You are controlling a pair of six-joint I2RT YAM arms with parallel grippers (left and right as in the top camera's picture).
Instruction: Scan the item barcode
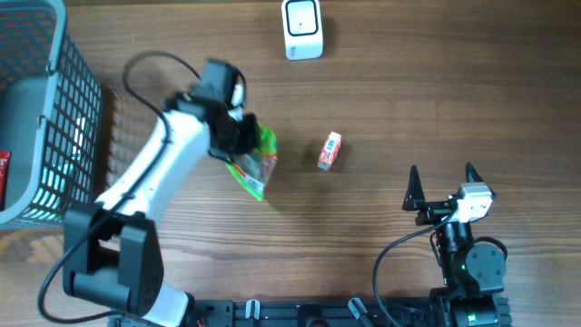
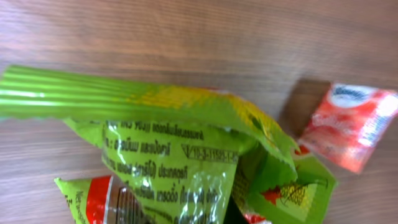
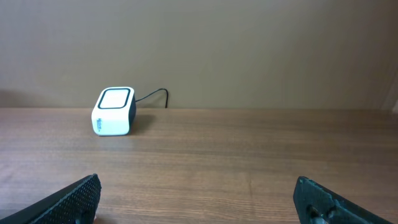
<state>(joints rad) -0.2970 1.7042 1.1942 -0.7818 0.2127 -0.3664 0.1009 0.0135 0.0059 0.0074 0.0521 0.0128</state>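
Left fingers pinch a crinkled, glossy green packet.

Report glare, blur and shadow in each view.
Left wrist: the green snack bag fills about half the frame, glossy with white glare, print soft; the red packet is blurred. Right wrist: scanner sharp, even light. Overhead: soft shadow beside the basket.

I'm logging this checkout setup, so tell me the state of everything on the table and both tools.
Left tool: shut on bag.
Bag: crumpled, held by left tool.
Packet: lying loose, nothing touching it.
Scanner: window facing up, nothing over it.
Basket: upright, red item inside.
Right tool: open, empty.
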